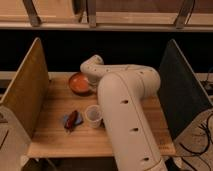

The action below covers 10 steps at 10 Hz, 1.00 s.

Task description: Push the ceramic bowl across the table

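The ceramic bowl (78,83), shallow and orange-red, sits on the wooden table (55,142) at the far left, close to the back edge. My big white arm (125,107) reaches over the table from the front right and bends down at its wrist (92,67). The gripper (93,86) is at the bowl's right rim, mostly hidden under the wrist.
A small white cup (93,115) stands mid-table just left of the arm. A red and blue object (70,120) lies to the cup's left. Upright panels stand at the left side (27,95) and the right side (182,95). A dark gap lies behind the table.
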Each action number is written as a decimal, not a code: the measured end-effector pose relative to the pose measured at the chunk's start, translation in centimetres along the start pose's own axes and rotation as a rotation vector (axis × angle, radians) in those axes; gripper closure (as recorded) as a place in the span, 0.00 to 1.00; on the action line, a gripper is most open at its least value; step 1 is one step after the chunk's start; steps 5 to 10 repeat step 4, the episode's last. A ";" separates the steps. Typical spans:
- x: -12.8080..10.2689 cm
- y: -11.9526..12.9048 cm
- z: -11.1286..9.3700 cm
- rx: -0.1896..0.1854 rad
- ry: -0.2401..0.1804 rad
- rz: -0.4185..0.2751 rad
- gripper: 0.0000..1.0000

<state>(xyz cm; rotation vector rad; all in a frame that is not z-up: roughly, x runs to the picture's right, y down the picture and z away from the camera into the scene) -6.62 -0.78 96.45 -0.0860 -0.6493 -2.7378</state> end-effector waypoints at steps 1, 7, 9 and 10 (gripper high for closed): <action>-0.6 0.3 -1.5 -0.030 -0.009 0.002 1.00; -5.9 0.1 -8.6 -0.141 -0.079 0.096 1.00; -5.9 0.1 -8.6 -0.141 -0.079 0.096 1.00; -5.9 0.1 -8.6 -0.141 -0.079 0.096 1.00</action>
